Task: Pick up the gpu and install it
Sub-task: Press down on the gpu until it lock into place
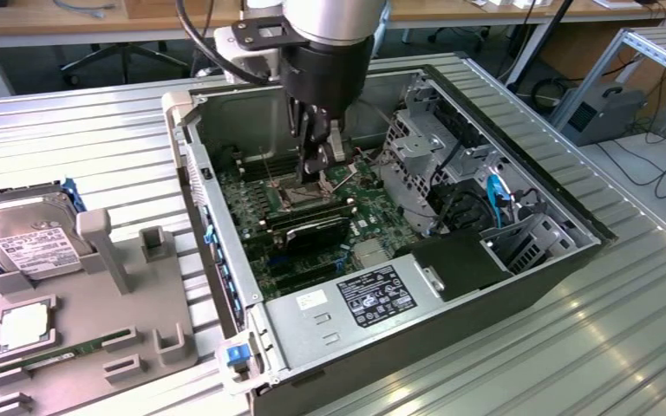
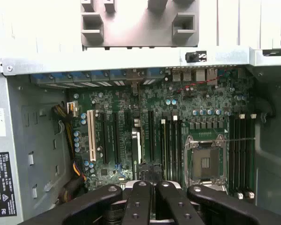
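The gpu (image 1: 313, 229) stands on edge in a motherboard (image 1: 266, 201) slot inside the open computer case (image 1: 541, 260), apparently seated. The gripper (image 1: 323, 165) hangs just above it, fingers pressed together, holding nothing; releasing looks done.

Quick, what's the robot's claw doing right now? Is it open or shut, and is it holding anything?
Gripper: shut, hanging over the motherboard inside the computer case; it is holding nothing.

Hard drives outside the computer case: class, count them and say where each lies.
1. The hard drive lies on the grey fixture at the exterior view's left. More may be hidden inside the computer case.
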Controlling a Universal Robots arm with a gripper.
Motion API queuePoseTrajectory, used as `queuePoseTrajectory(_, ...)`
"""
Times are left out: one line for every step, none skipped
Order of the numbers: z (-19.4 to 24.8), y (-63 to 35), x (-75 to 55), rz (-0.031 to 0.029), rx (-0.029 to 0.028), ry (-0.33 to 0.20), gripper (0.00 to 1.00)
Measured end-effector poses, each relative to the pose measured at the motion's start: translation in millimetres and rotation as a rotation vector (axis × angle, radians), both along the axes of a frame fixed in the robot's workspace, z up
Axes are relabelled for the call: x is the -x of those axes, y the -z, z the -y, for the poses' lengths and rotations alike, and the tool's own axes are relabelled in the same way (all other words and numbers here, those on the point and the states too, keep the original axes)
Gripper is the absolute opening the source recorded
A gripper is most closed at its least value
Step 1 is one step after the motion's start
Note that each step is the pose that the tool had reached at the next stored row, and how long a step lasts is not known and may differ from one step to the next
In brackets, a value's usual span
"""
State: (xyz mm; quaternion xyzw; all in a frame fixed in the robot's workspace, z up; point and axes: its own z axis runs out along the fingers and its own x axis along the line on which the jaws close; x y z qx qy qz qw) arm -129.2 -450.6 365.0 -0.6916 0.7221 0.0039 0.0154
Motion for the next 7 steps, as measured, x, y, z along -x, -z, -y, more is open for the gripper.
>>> queuePoseTrajectory(0.0, -0.7, 0.0, -0.0001, 0.0003, 0.0, 0.11)
queuePoseTrajectory(0.0, -0.7, 0.0, 0.0, 0.0002, 0.0, 0.11)
queuePoseTrajectory(0.0, -0.7, 0.0, 0.0, 0.0002, 0.0, 0.11)
queuePoseTrajectory(0.0, -0.7, 0.0, -0.0001, 0.0002, 0.0, 0.11)
queuePoseTrajectory(0.0, -0.7, 0.0, 0.0, 0.0002, 0.0, 0.11)
queuePoseTrajectory(0.0, -0.7, 0.0, -0.0001, 0.0002, 0.0, 0.11)
queuePoseTrajectory(0.0, -0.7, 0.0, -0.0001, 0.0002, 0.0, 0.11)
